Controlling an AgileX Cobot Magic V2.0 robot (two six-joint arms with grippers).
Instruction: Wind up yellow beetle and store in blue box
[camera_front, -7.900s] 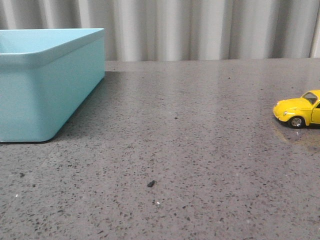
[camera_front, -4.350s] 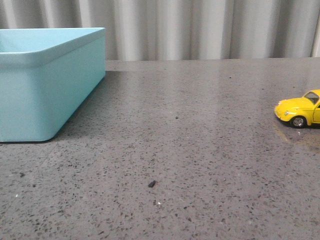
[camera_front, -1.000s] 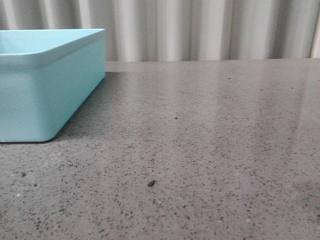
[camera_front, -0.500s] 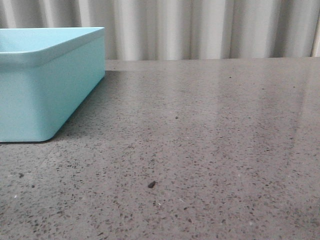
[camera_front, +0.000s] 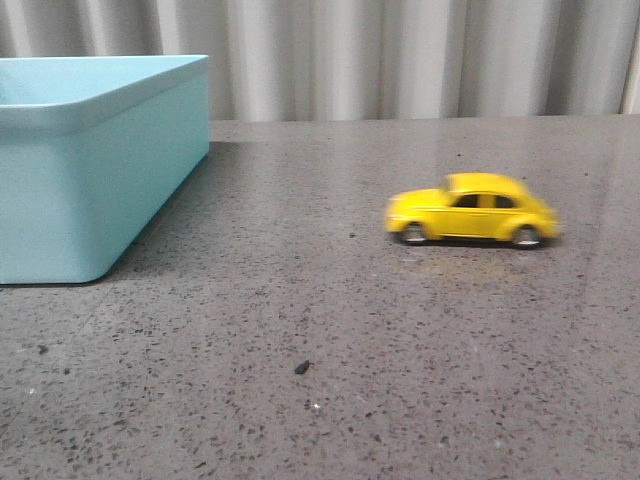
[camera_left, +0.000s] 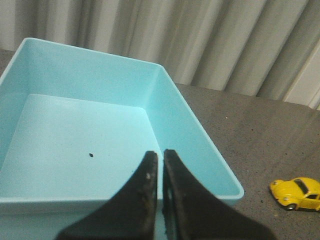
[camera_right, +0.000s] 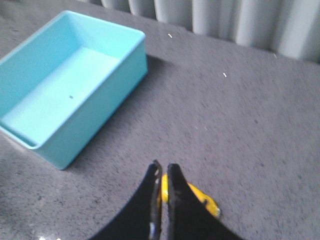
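The yellow beetle (camera_front: 472, 209) was seen blurred on the grey surface (camera_front: 330, 400), well apart from the blue box (camera_front: 95, 170), its nose turned toward it. The left tool (camera_left: 160, 167) was pressed together in front of the box. The right tool (camera_right: 162, 180) was likewise together, pointing toward the beetle, nothing being gripped.

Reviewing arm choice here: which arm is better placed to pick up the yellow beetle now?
Probably the right: its tool points toward the yellow beetle, while the left tool is in front of the blue box, apart from the car.
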